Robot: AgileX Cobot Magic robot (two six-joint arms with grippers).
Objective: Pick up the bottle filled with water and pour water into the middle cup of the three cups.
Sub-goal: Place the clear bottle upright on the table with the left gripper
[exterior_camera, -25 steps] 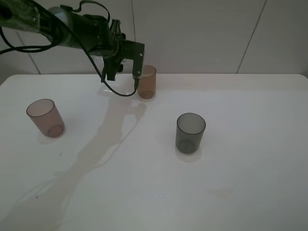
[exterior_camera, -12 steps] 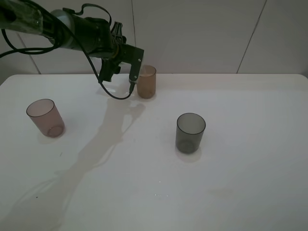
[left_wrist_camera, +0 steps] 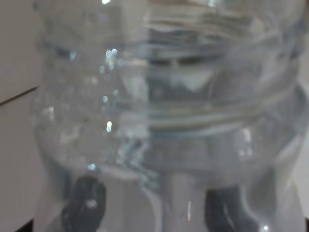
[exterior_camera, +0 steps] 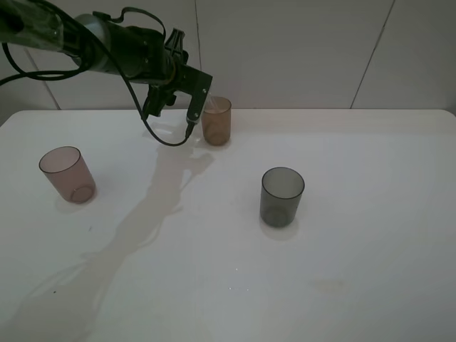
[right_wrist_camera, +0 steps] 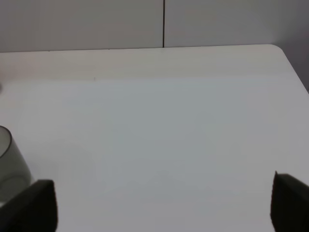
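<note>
Your left gripper [exterior_camera: 174, 107] has its jaws pinching the bottle [left_wrist_camera: 164, 121], held off the worktop [exterior_camera: 356, 249] at the back, right beside the rim of the amber cup [exterior_camera: 216, 121]. That cup stands well apart from the pink cup [exterior_camera: 68, 174] and the grey cup [exterior_camera: 282, 197], both nearer the front. Your right gripper [right_wrist_camera: 161, 208] hangs over the worktop near the grey cup, jaws spread wide.
</note>
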